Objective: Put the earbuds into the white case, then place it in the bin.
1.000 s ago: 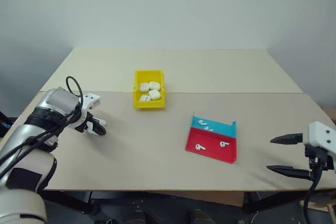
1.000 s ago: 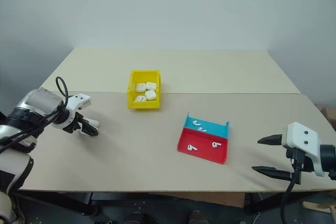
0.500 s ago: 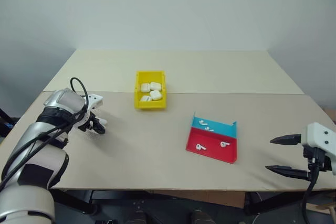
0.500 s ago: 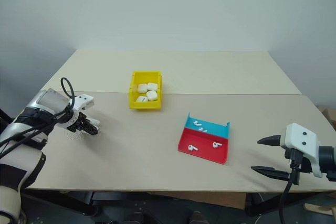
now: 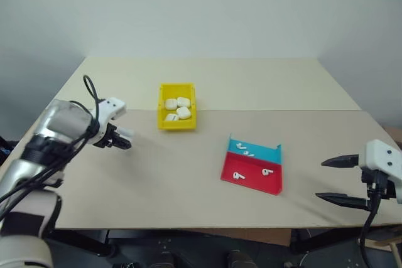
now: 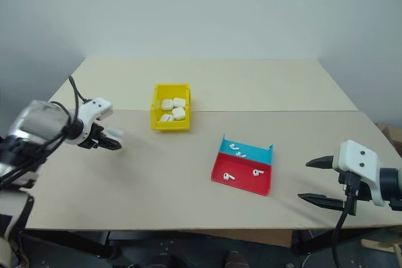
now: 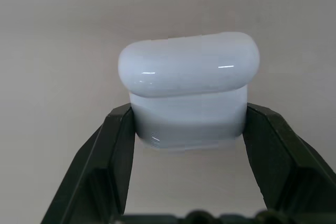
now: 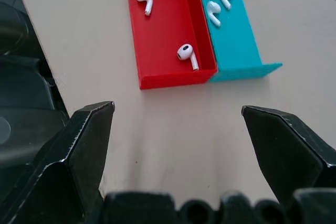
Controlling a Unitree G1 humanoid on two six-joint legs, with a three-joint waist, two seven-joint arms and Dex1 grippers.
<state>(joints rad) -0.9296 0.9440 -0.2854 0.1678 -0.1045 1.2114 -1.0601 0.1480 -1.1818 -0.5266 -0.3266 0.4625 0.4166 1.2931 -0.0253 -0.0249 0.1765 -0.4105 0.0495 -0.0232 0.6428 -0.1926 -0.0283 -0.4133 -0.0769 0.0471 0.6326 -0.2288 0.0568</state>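
Left gripper (image 5: pixel 123 142), wide open a second ago, now pinched shut on the white case (image 7: pixel 188 90). Holds the case by its lower part, one black finger (image 7: pixel 116 150) on each side, lid end sticking out past the tips. Case up off the table (image 5: pixel 188 180) now, not down on it like before. Left arm lifted higher and swung a bit toward the middle, nearer the yellow bin (image 5: pixel 178 108) than before, but not over it yet. Wrist turned too, so the gripper points more across the table, toward the bin side.
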